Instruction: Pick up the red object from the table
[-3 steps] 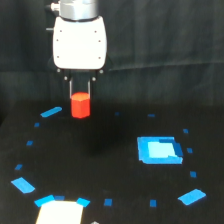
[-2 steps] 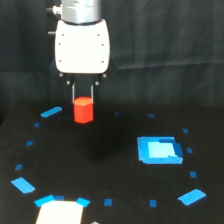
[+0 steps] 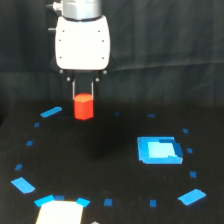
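The red object (image 3: 83,107), a small red-orange faceted block, hangs under the white body of my gripper (image 3: 83,98) at the exterior view's upper left. Two thin dark fingers (image 3: 74,91) run down either side of the block's top and are shut on it. The block looks raised a little off the black table (image 3: 110,170), with a faint dark shadow below and to its right. The block's underside and the fingertips' contact points are too small to make out.
A bright blue square patch (image 3: 159,150) lies on the exterior view's right. Small blue tape marks ring the surface, among them a strip (image 3: 51,112) left of the block. A white object (image 3: 59,213) sits at the bottom edge.
The gripper and the red block have shifted together slightly toward the exterior view's right, with a small bob in height. Nothing else has moved.
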Available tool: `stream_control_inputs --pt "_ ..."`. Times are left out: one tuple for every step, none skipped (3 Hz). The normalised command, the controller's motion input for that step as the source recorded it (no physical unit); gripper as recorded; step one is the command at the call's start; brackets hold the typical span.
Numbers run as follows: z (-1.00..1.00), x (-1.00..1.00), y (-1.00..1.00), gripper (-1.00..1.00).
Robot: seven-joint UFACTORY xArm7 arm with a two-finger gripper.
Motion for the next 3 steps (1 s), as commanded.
stream_control_inputs --pt "0.17 0.40 0.25 -1.00" --pt "-0.29 -0.20 -0.49 -0.96" --pt "0.31 0.13 -0.37 -1.00"
